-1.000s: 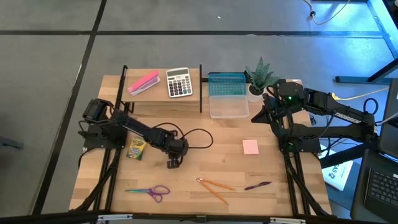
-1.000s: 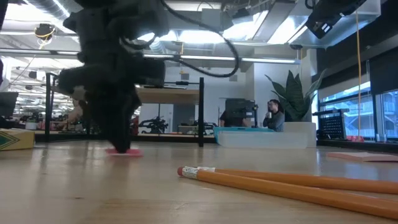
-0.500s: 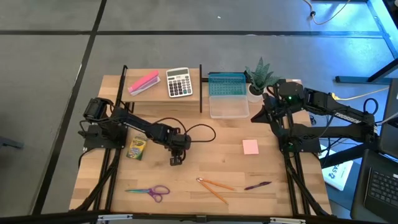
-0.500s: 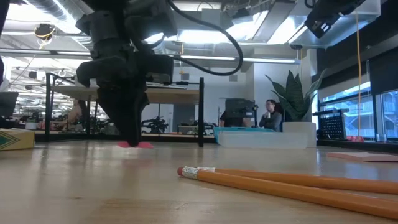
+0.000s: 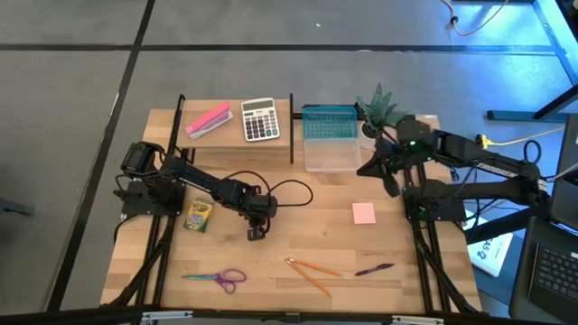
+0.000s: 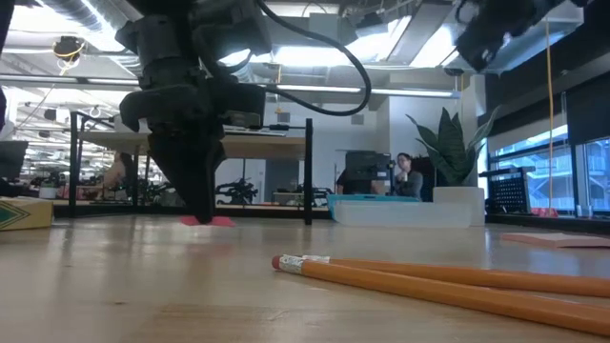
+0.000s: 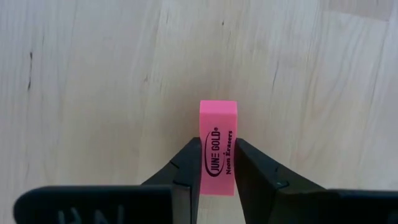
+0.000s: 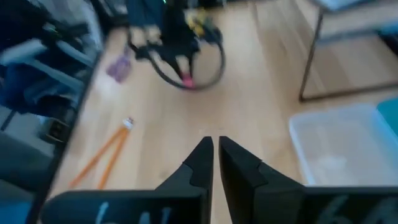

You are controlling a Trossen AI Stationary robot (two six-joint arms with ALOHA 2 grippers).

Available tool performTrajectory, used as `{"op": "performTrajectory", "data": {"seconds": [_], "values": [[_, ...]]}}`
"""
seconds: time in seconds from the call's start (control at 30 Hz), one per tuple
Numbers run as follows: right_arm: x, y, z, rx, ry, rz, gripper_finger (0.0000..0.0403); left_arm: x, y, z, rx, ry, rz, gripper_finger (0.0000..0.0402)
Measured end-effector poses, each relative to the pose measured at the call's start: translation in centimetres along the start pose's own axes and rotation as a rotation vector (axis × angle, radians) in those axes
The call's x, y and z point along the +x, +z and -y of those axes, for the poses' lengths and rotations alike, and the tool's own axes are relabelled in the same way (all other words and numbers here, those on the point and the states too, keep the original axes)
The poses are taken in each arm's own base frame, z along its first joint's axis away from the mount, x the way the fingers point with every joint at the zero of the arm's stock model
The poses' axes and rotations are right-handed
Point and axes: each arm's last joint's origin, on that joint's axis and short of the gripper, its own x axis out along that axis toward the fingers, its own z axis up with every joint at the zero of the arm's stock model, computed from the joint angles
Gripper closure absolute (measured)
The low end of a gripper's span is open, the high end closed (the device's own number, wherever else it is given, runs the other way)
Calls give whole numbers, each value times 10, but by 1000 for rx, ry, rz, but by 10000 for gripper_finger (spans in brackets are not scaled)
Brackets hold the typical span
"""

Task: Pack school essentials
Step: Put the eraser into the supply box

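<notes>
A small pink eraser (image 7: pixel 219 146) sits between the fingers of my left gripper (image 5: pixel 256 233), which is shut on it at the middle of the table, to the right of the crayon box (image 5: pixel 198 216). Near the front edge lie the purple-handled scissors (image 5: pixel 219 278), two orange pencils (image 5: pixel 312 271) and a purple pen (image 5: pixel 373 269). A pink notepad (image 5: pixel 364 213) lies flat at the right. My right gripper (image 8: pixel 215 155) is shut and holds nothing, raised above the table's right side beside the clear bin (image 5: pixel 331 153). My left gripper pinches the eraser's two long sides (image 7: pixel 205 163) between its two fingers, at the end nearer the wrist. The fingers come steeply from above and lie along the eraser, whose other end juts out past the fingertips (image 7: pixel 189 155). In the low view the eraser (image 6: pixel 208 221) is at tabletop level; I cannot tell whether it touches.
A low black-framed shelf at the back carries a long pink block (image 5: pixel 209 120) and a grey calculator (image 5: pixel 260 119). The bin's blue lid (image 5: pixel 329 123) lies behind it, next to a potted plant (image 5: pixel 375 110). Bare wood lies between the eraser and the notepad.
My right gripper has come down a little and swung toward the table's middle, staying shut.
</notes>
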Motion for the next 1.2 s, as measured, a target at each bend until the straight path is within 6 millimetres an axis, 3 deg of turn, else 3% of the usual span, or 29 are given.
{"op": "performTrajectory", "data": {"seconds": [0.2, 0.6, 0.93, 1.2], "values": [[33, -16, 20, 36, -199, -131, 373, 0, 0, 0, -22, 0, 1, 330], [92, -32, 62, 54, -407, -328, 373, 0, 0, 0, -26, 1, 2, 330], [124, -49, 92, 120, -444, -446, 373, -1, 0, 0, -25, 1, 3, 330], [138, -59, 102, 118, -440, -501, 373, -1, 0, 0, -25, 1, 3, 330]]}}
